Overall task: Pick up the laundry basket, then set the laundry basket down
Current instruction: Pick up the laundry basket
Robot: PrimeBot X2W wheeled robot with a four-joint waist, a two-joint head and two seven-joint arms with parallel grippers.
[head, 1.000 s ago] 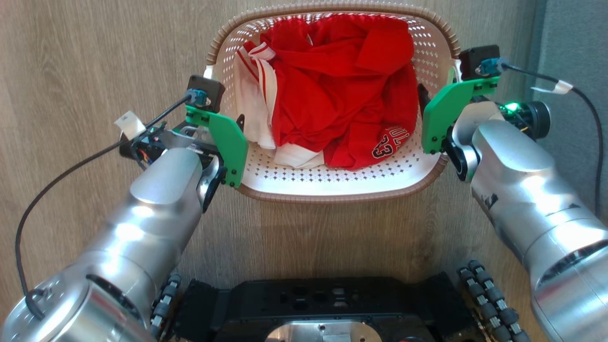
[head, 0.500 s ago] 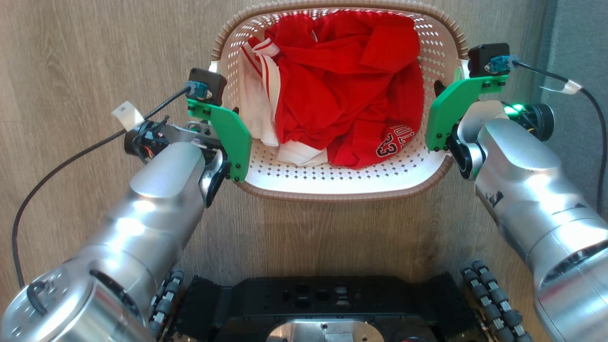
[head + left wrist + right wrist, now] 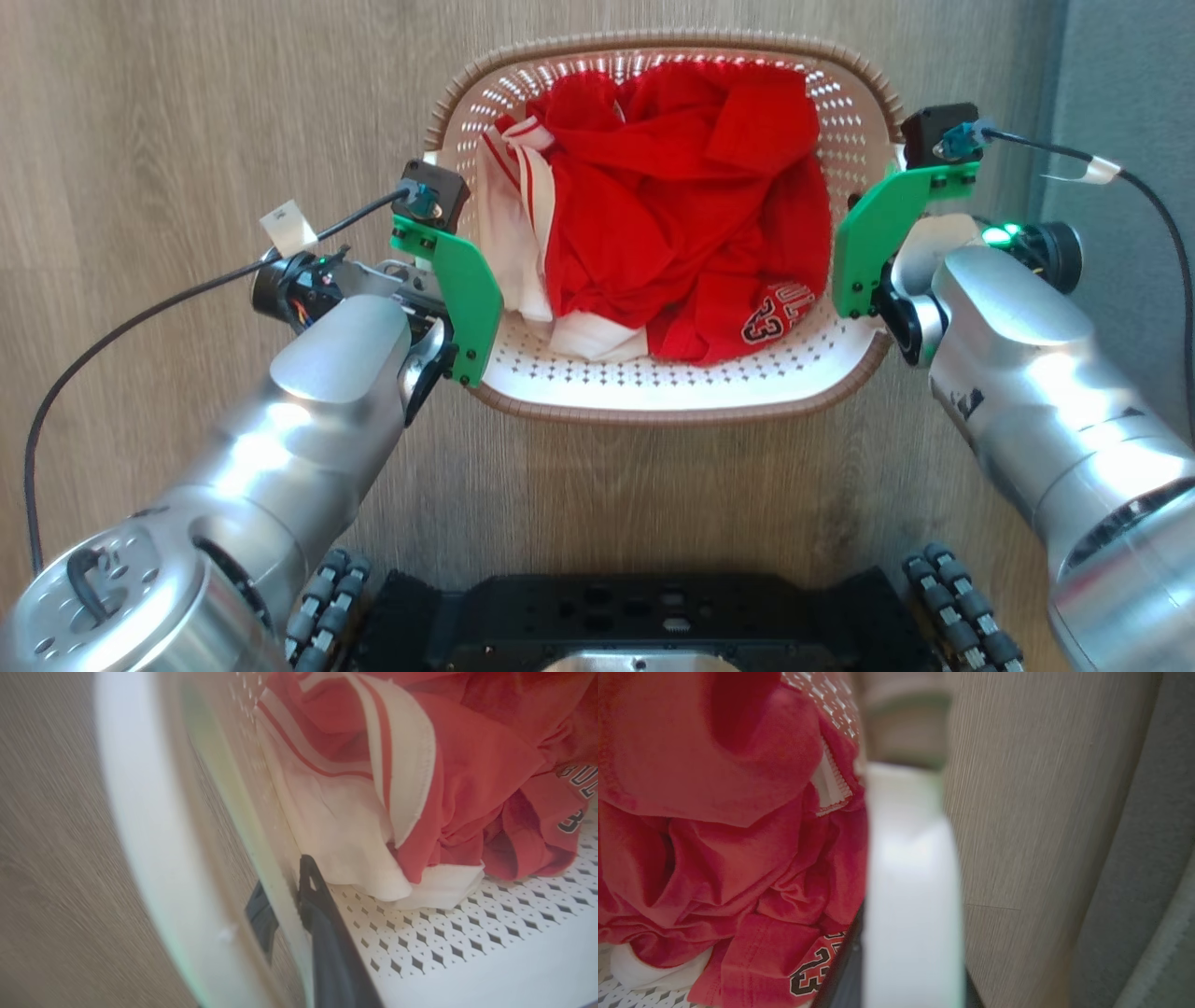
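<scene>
Wood-grain floor spreads under everything, with a grey strip along its right edge. Centred ahead of the robot's dark base is the basket, between the two arms; whether it rests on the floor or hangs just above it cannot be told. Its long axis appears to run across the robot, so one short end faces each arm and neither arm is nearer. Red and white clothing is heaped inside, toward the far wall. The left gripper straddles the left wall: one dark finger lies inside against the perforated plastic, the other outside, and they look clenched on it beneath the white handle. The right gripper likewise has the right handle between its fingers and seems clamped on it, though blur hides the contact. Judging by this, a level move needs both arms travelling together.
</scene>
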